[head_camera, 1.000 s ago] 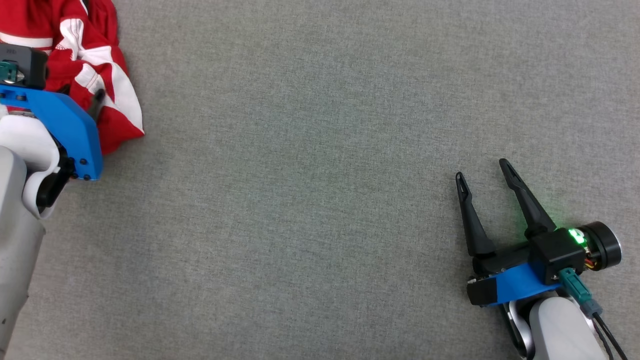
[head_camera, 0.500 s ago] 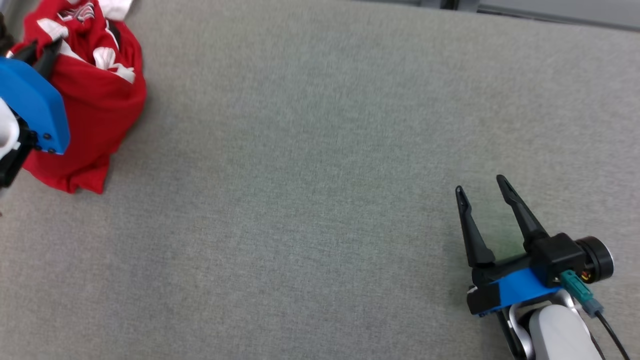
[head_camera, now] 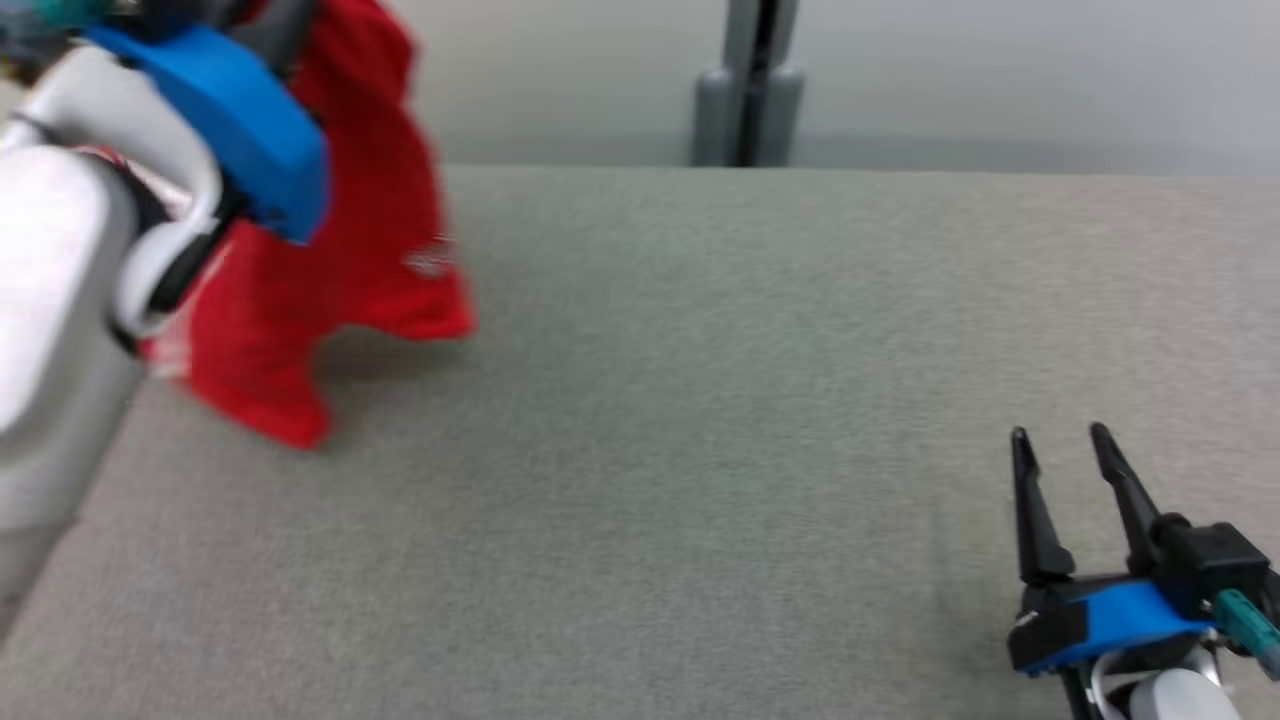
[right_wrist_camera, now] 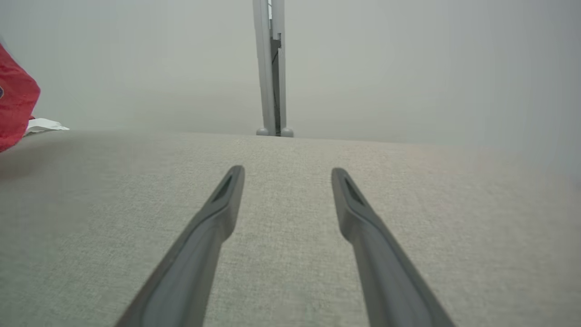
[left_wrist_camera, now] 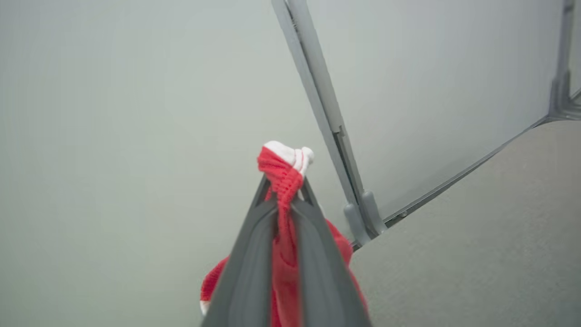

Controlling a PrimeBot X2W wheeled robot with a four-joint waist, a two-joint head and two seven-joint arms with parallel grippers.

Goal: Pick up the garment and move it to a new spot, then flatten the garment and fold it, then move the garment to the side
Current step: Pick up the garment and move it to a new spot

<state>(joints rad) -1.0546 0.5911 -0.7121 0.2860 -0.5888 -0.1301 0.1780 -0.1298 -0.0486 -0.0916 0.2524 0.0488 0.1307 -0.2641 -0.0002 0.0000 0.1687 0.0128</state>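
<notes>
L gripper (left_wrist_camera: 284,193) pinches just a thin bunch of the red garment (head_camera: 360,240), far left; I fear it slips mid-carry. R gripper (head_camera: 1060,440) sits spread, empty, near right.

The grey table (head_camera: 700,450) lies open across its middle, with the hanging red garment (head_camera: 350,250) blocking its left end and a grey post (head_camera: 745,90) standing behind its far edge.
</notes>
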